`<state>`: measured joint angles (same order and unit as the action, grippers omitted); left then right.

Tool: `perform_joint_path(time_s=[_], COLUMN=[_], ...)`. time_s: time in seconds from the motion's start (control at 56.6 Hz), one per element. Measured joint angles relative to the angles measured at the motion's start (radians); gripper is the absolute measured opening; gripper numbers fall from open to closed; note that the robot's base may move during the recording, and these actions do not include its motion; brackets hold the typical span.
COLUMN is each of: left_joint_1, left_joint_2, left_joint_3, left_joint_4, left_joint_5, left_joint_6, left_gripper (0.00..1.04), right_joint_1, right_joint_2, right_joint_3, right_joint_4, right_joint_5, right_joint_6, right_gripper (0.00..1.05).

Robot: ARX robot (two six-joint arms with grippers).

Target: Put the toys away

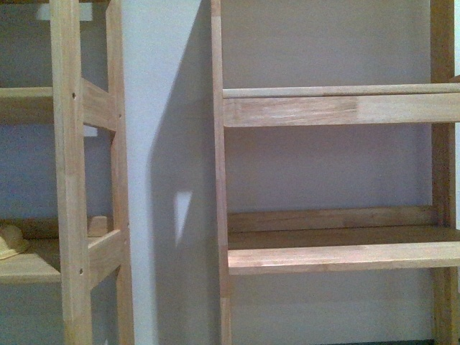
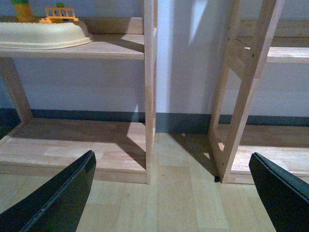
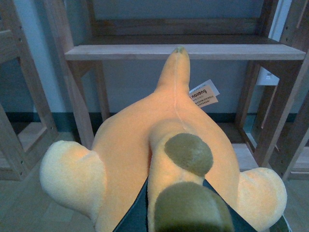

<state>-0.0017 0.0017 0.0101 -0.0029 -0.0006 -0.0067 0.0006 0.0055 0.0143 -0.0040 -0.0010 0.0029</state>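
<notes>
A yellow-orange plush toy (image 3: 145,145) fills the right wrist view, with pale stubby limbs, olive-tipped parts and a white label (image 3: 203,93). My right gripper (image 3: 178,220) is shut on the plush toy; its dark fingers show under the plush. The toy hangs in front of a wooden shelf (image 3: 183,51). In the left wrist view my left gripper (image 2: 174,193) is open over the wood floor, its black fingers (image 2: 58,198) wide apart with nothing between them. Neither gripper shows in the front view.
Two wooden shelf units (image 1: 338,248) stand against a pale wall in the front view, a gap between them. A cream tray (image 2: 43,34) with small yellow toys (image 2: 60,13) sits on a shelf. A cream object (image 1: 11,241) lies on the left unit's shelf.
</notes>
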Motion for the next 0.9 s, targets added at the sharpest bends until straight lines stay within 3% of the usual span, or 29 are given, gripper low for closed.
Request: perform_joint_path(time_s=[0.671,0.777,0.901], left_joint_1=[0.000,0.000,0.000], left_joint_2=[0.000,0.000,0.000], left_joint_3=[0.000,0.000,0.000], left_joint_4=[0.000,0.000,0.000], left_joint_5=[0.001,0.000,0.000], left_joint_6=[0.000,0.000,0.000], left_gripper=[0.98,0.98,0.98], right_joint_1=[0.000,-0.005,0.017], right_joint_2=[0.001,0.035,0.067], right_joint_3=[0.000,0.014,0.027], right_joint_4=[-0.001,-0.087,-0.090], right_joint_5=[-0.001,-0.045,0.030], right_joint_6=[0.002,0.104,0.135], right_gripper=[0.09,0.09,0.09])
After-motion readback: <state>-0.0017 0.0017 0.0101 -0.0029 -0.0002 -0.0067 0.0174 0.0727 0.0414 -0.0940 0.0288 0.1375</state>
